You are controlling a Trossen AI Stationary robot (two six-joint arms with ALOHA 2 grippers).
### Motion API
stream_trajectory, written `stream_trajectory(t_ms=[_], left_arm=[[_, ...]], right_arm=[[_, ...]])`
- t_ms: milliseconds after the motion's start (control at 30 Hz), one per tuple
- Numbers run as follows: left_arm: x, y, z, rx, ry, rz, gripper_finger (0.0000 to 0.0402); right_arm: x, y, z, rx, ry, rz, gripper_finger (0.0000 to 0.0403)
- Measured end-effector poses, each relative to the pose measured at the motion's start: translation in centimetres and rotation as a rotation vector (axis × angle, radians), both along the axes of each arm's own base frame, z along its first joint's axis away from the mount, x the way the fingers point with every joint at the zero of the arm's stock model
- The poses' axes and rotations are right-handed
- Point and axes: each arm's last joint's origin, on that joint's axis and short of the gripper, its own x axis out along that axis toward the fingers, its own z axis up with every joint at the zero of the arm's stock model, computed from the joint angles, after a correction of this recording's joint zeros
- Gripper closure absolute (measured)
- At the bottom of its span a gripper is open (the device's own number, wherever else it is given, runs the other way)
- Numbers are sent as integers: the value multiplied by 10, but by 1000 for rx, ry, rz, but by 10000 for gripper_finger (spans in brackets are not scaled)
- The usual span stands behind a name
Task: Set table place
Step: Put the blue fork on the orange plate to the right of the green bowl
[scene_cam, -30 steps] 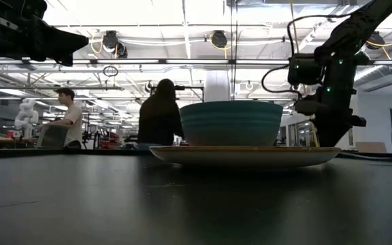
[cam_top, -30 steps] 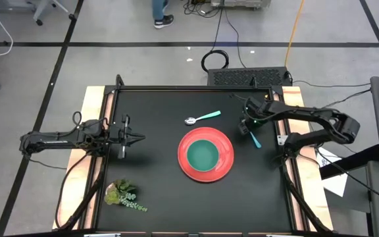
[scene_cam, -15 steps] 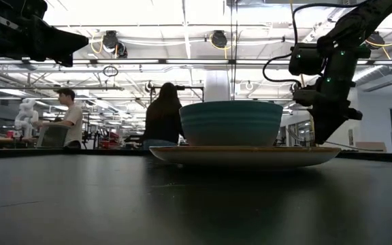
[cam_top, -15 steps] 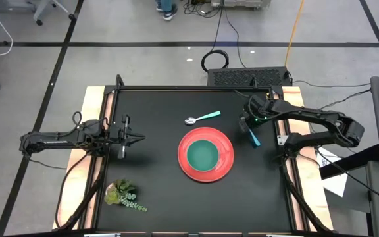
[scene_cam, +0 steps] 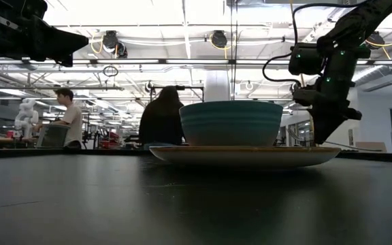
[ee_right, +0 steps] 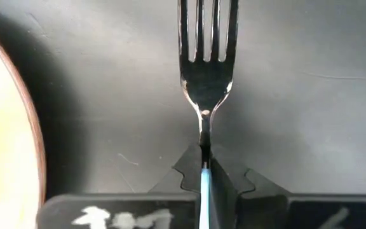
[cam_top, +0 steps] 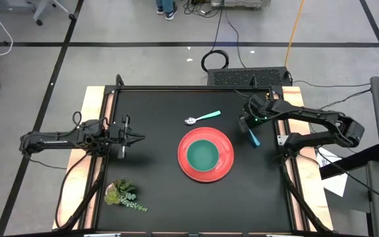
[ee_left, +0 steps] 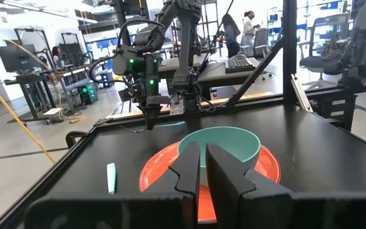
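The red plate [cam_top: 224, 166] lies mid-table with the teal-green bowl [cam_top: 203, 155] standing in it. The teal-handled spoon [cam_top: 202, 118] lies on the table beyond the plate. My right gripper [cam_top: 246, 125] is to the right of the plate and is shut on the blue-handled fork [cam_top: 252, 137]. The fork's tines [ee_right: 208, 32] reach out ahead of the fingers, over the black table [cam_top: 156, 112]. My left gripper [cam_top: 139, 138] is shut and empty above the table's left part, pointing at the plate. My right gripper pinches the fork between its two fingers at the top of the blue handle [ee_right: 204, 179], just behind the steel neck [ee_right: 204, 130]. The fingers come from above, slanting down. The rest of the handle [cam_top: 255, 141] sticks out toward the near right. Whether the fork touches the table, I cannot tell.
A leafy green sprig [cam_top: 125, 195] lies at the near left of the table. Pale wooden strips [cam_top: 92, 112] run along the left and right sides. Beyond the table, people [scene_cam: 65, 117] show in the room.
My right gripper has stayed in nearly the same place with the fork, still shut on it.
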Motion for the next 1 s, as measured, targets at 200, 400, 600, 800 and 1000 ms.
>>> stream_trajectory(t_ms=[200, 400, 600, 800, 1000], left_arm=[[0, 0, 0, 0, 0, 0, 369], [0, 0, 0, 0, 0, 0, 369], [0, 0, 0, 0, 0, 0, 369], [0, 0, 0, 0, 0, 0, 369], [0, 0, 0, -1, 0, 0, 369]], right_arm=[[8, -2, 4, 39, -132, 16, 400], [17, -2, 13, 39, -209, 29, 400], [30, -1, 31, -4, -264, 93, 399], [42, 6, 44, -100, -304, 273, 399], [47, 15, 60, -263, -376, 366, 399]])
